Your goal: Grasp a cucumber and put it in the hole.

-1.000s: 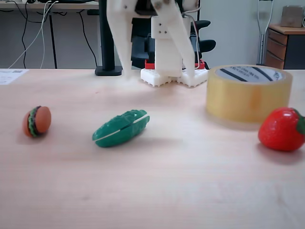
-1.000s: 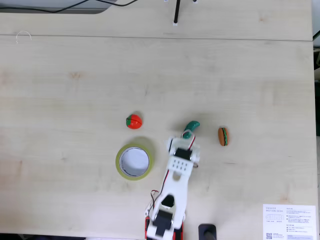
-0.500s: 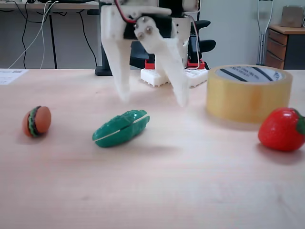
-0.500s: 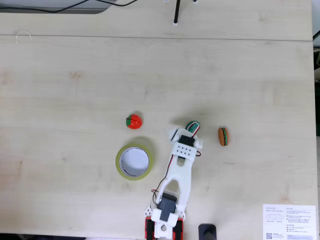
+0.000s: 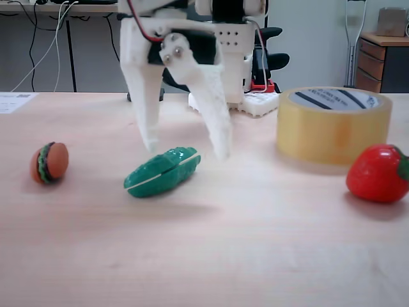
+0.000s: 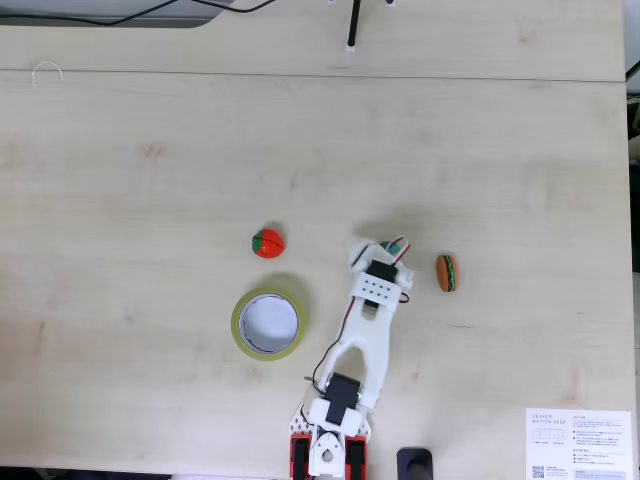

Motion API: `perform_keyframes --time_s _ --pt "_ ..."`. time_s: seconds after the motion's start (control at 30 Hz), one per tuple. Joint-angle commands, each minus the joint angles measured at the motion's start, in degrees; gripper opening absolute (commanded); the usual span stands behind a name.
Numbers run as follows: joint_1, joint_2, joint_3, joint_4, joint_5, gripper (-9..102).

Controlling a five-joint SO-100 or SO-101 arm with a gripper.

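Pale wood desk (image 5: 268, 243) carries everything, with an office chair and cabinets blurred in the far background of the low fixed view. On it, the cucumber (image 5: 162, 171) lies on its side, its long axis running from near-left up to far-right in that view, the pale seam facing the camera. The fingers (image 5: 185, 148) hang spread wide, one tip (image 5: 151, 142) coming down just behind the cucumber's middle and the other (image 5: 221, 148) off its far-right end, both a little above the desk and apart from the toy. So the cucumber sits just on the near side of the open gap, and its length lies roughly across the line between the tips, not along it; I judge a clean pinch would want the arm reaching slightly further. In the fixed view from above, the arm covers most of the cucumber (image 6: 396, 245), with a green sliver showing by the fingers (image 6: 375, 247). The hole (image 6: 268, 323) sits to the left of the arm there, with the strawberry (image 6: 267, 243) beyond it and the burger (image 6: 446, 272) to the right.
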Motion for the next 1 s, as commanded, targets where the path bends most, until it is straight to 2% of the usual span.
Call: perform_keyframes --time_s 0.0,0.97 --pt "1.4 0.2 -4.0 -0.9 -0.1 34" --pt "-0.9 -10.2 -8.3 -1.1 -0.4 30"
